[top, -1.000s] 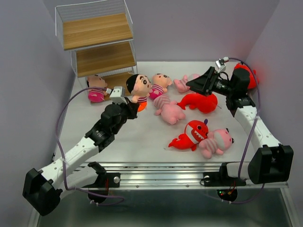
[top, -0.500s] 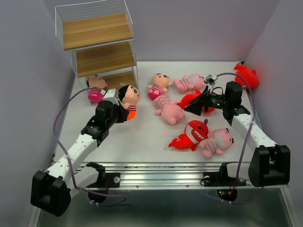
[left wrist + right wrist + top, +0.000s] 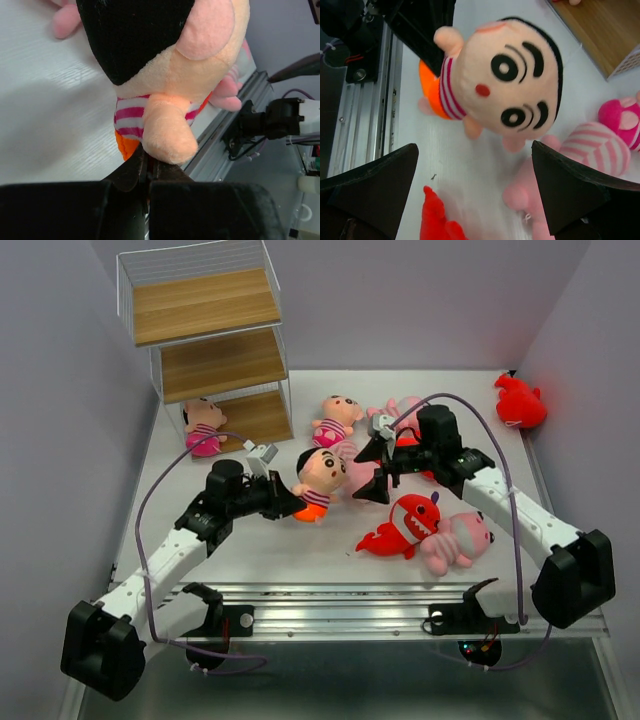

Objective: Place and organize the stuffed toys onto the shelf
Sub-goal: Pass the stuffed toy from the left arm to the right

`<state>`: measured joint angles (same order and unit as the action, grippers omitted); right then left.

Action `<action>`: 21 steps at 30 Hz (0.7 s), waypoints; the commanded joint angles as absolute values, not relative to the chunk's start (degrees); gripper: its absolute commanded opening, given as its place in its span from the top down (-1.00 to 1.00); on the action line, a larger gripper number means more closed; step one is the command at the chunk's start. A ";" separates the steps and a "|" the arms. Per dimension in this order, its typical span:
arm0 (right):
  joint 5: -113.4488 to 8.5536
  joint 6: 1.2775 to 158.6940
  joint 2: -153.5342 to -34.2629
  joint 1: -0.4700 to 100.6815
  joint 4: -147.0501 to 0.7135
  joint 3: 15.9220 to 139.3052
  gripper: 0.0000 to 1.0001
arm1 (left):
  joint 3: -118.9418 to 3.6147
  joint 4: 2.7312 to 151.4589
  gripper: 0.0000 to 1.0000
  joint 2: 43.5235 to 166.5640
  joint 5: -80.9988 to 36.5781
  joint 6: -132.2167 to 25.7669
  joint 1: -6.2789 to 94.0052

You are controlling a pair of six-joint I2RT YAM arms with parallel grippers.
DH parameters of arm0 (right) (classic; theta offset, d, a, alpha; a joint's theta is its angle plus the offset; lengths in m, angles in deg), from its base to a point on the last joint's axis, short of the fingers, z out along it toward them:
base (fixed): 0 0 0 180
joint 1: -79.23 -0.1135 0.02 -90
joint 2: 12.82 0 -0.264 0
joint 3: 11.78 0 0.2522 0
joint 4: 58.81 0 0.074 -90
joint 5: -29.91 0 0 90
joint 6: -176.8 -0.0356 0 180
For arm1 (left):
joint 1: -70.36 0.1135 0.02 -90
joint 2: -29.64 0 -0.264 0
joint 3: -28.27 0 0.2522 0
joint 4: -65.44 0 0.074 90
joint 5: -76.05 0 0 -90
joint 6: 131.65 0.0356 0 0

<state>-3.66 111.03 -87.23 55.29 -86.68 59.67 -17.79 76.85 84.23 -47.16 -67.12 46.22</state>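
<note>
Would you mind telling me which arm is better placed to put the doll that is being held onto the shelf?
Left, probably. The left gripper is shut on the doll, and the shelf stands far left, on that arm's side. The right gripper is open and holds nothing.

Even, bright light fell from overhead; the white table point(image 3: 290, 545) showed only faint, soft shadows and no glare. In the left wrist view the doll point(image 3: 160, 60) loomed sharp, while the left gripper point(image 3: 147, 167) at 6 o'clock was black, underexposed. The right wrist view blurred a red shark point(image 3: 437, 220) at 6 o'clock.
</note>
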 commanded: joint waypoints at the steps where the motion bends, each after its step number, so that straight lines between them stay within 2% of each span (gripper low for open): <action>1: -10.95 112.90 -90.33 50.59 -85.67 67.62 -1.00 | -18.45 72.35 1.00 82.11 -53.32 -70.20 43.83; 9: -20.09 115.80 -94.91 43.99 -88.13 72.12 -0.98 | -20.30 70.15 1.00 84.92 -52.88 -71.70 38.99; 12: -20.71 116.07 -95.52 43.47 -89.52 71.94 -0.80 | -19.95 68.39 1.00 84.83 -52.80 -72.75 38.81; 14: -20.36 116.59 -95.96 43.46 -90.76 72.12 -0.45 | -19.86 67.34 1.00 84.48 -52.62 -73.20 38.72; 15: -20.10 116.33 -96.22 43.46 -91.38 71.94 -0.16 | -19.86 67.16 1.00 84.39 -52.45 -73.37 38.72; 17: -19.40 116.07 -96.05 43.46 -91.56 71.42 0.15 | -19.95 67.07 1.00 84.31 -51.75 -73.37 38.72; 18: -18.79 115.63 -95.79 43.46 -91.73 71.15 0.48 | -19.95 66.98 1.00 84.22 -51.57 -73.37 38.81; 19: -18.52 115.19 -95.70 43.46 -91.82 70.98 0.66 | -19.86 66.98 0.99 84.04 -51.22 -73.37 38.81; 21: -18.17 114.40 -95.44 43.46 -91.91 70.89 0.99 | -19.77 66.89 0.82 83.69 -49.91 -73.64 38.81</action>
